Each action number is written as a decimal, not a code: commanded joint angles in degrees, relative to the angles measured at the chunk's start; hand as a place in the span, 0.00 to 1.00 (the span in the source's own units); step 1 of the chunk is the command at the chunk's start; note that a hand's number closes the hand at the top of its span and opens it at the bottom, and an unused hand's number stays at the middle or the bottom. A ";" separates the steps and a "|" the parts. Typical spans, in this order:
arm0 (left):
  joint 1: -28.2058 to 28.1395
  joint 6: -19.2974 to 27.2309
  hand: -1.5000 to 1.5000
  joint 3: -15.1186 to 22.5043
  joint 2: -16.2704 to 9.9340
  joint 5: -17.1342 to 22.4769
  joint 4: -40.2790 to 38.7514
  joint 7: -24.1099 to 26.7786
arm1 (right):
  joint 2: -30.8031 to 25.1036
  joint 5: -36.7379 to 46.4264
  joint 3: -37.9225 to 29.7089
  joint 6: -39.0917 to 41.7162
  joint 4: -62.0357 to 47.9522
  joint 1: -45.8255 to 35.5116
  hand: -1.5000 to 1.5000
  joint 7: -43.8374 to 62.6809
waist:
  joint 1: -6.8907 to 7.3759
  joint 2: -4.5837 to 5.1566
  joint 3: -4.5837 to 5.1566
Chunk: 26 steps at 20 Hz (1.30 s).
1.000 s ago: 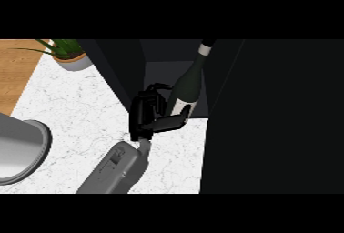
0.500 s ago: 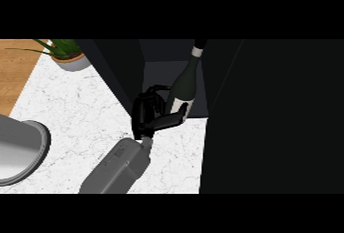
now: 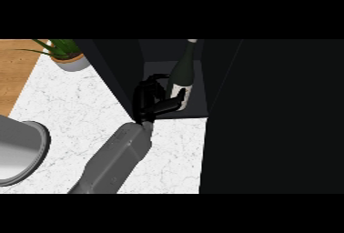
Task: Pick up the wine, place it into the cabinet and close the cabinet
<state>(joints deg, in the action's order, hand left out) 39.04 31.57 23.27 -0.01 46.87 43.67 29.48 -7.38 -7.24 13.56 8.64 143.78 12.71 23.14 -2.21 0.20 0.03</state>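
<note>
In the head view, a single grey forearm [image 3: 114, 159] rises from the lower left of the frame toward the centre, ending in a black hand [image 3: 149, 98]; by its place in the frame it reads as the left hand. Its fingers and thumb are curled round the lower body of the wine bottle [image 3: 183, 73], the thumb crossing the pale label near the bottle's base. The bottle is dark green with a light cap at the top edge of the frame, standing nearly upright and leaning slightly, inside the dark cabinet [image 3: 269, 113], held above the grey cabinet floor [image 3: 194, 111] just above the white marble tabletop [image 3: 80, 109]. The cabinet's dark side panels frame the opening left and right of the bottle. A potted plant [image 3: 67, 54] stands in the upper left corner beside a strip of wood surface. A grey rounded basin [image 3: 20, 152] shows at the left edge. The other hand is out of sight.
</note>
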 commanded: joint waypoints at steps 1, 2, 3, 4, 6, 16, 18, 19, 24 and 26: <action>2.42 -0.20 1.00 0.75 0.01 2.23 -3.94 0.57 | -1.14 -8.71 -2.96 -0.43 11.43 2.53 0.00 5.85 | -0.01 0.01 -0.01; 4.80 0.68 1.00 0.39 0.01 3.74 -4.70 1.67 | -1.05 -8.54 -2.14 -0.56 10.81 -0.10 0.00 6.88 | -0.40 0.16 0.03; 7.78 -0.71 1.00 -1.31 0.01 4.30 -6.72 -0.96 | -0.33 -8.60 -3.92 1.17 3.62 -0.32 0.00 1.26 | 0.21 0.17 -0.04; 8.10 -0.30 1.00 -1.11 0.01 4.96 -8.11 0.47 | -0.12 -7.16 -1.47 0.01 8.99 1.11 0.00 4.70 | -0.48 0.18 0.01; 8.57 0.86 1.00 -1.27 0.01 4.25 -7.26 -0.53 | -0.46 -7.29 -1.97 -0.22 11.32 1.55 0.00 6.06 | 0.09 -0.06 -0.01; 18.48 1.28 1.00 -6.11 -0.46 0.51 -19.81 1.87 | 1.20 -4.07 1.41 0.60 9.18 3.27 0.00 3.39 | -0.15 0.06 -0.02; 19.64 0.93 1.00 -6.28 -2.04 -0.18 -21.76 0.33 | 0.78 -6.28 -0.75 1.31 8.67 3.11 0.00 2.30 | -0.01 0.08 -0.05; 22.11 3.53 1.00 -6.23 -0.92 -0.40 -22.36 -1.55 | 0.98 -5.47 0.07 -1.00 10.34 0.08 0.00 7.39 | 0.20 0.08 0.01; 25.01 8.84 0.00 -4.52 -2.88 -4.50 -28.58 -0.83 | 1.77 -5.51 0.57 0.12 7.58 0.79 0.00 4.45 | -0.25 0.21 -0.04; 27.96 9.59 0.00 -4.41 -5.19 -5.55 -31.76 -2.80 | 1.67 -4.65 -0.46 1.53 4.22 0.17 0.00 0.87 | -0.72 0.52 -0.08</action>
<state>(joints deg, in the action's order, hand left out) 63.04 38.83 18.15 -2.20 43.71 16.26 28.43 -5.68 -7.09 14.08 10.09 142.95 11.92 22.83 -2.81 0.52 -0.02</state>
